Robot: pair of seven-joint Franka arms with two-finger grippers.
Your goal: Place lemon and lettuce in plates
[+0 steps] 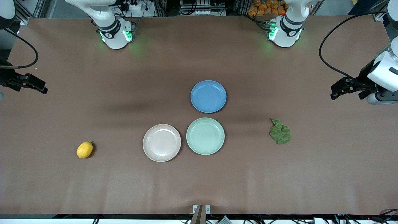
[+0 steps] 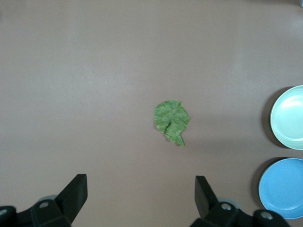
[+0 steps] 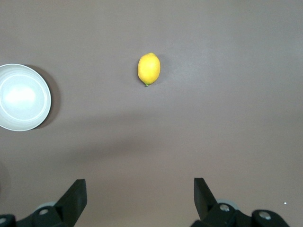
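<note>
Lemon [image 1: 84, 149] sits on the brown surface [image 1: 62, 193] toward the right arm's end, nearest the front camera of all the items, well apart from the plates. Nothing touches it.

Pink-beige plate [image 1: 161, 142] and mint plate [image 1: 205, 136] sit side by side mid-surface, rims just about touching; hard to tell whether there's a sliver of gap. Both are bare. Pink one is toward the right arm's end and slightly nearer the camera.

Lettuce [image 1: 280, 132] lies flat toward the left arm's end, about level with the mint plate and well apart from it.

Blue plate [image 1: 208, 96] is farther from the camera than the mint plate, just beside it, also bare.

Right gripper [image 1: 29, 83] hangs over the right arm's end of the surface. Wrist view shows its fingers [image 3: 75, 197] spread wide, holding nothing, with the lemon [image 3: 148, 69] and the pink plate [image 3: 21, 97] below.

Left gripper [image 1: 343, 88] hangs over the left arm's end. Its fingers [image 2: 75, 194] are also spread, holding nothing. Its wrist view shows the lettuce [image 2: 171, 120] below, with the mint plate [image 2: 289, 117] and blue plate [image 2: 283, 187] at the frame edge.
</note>
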